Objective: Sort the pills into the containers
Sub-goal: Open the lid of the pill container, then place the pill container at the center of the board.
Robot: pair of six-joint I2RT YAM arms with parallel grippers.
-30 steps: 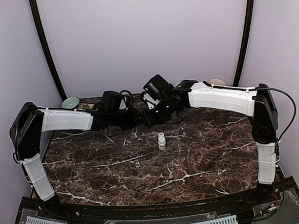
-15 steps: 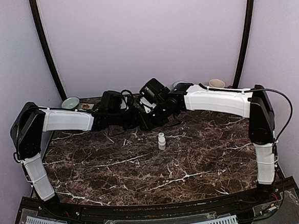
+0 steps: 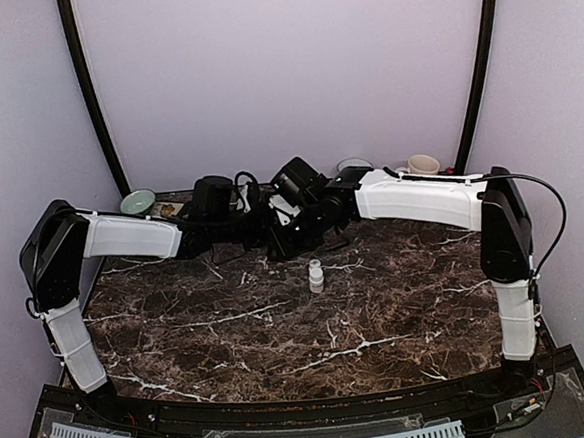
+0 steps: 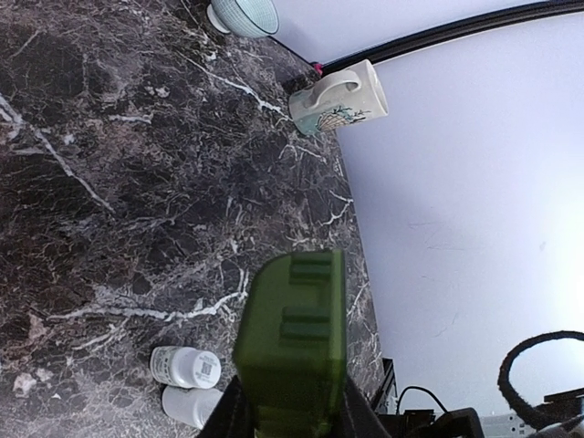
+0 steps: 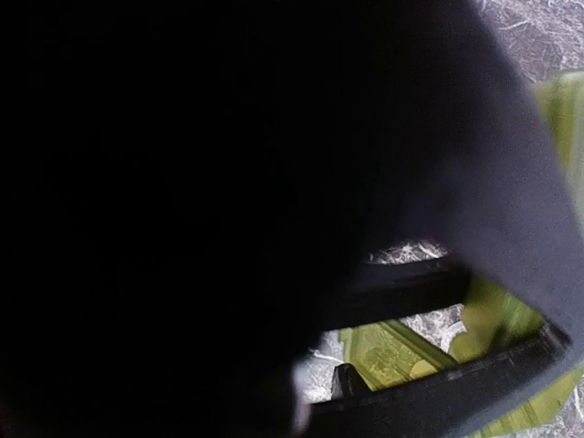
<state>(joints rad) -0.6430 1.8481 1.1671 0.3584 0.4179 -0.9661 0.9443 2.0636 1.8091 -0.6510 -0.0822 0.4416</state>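
My left gripper (image 4: pixel 290 415) is shut on a green pill organizer (image 4: pixel 292 338), which it holds above the marble table at the back centre. In the top view the left gripper (image 3: pixel 256 228) and the right gripper (image 3: pixel 279 242) meet there. The right wrist view is mostly dark and blurred. Only a strip of the translucent green organizer (image 5: pixel 401 356) shows close under the right gripper, and its jaws cannot be made out. A white pill bottle (image 3: pixel 316 275) stands mid-table; in the left wrist view the bottle (image 4: pixel 185 366) has a second white piece (image 4: pixel 192 406) beside it. No loose pills show.
A pale green bowl (image 3: pixel 137 202) sits at the back left corner. A bowl (image 3: pixel 353 164) and a cream mug (image 3: pixel 423 164) stand at the back right. The mug (image 4: pixel 339 96) and bowl (image 4: pixel 243 14) also appear in the left wrist view, near the wall.
The right arm has shifted slightly left, keeping its gripper up against the left gripper. The left arm and the white bottle have stayed in place.
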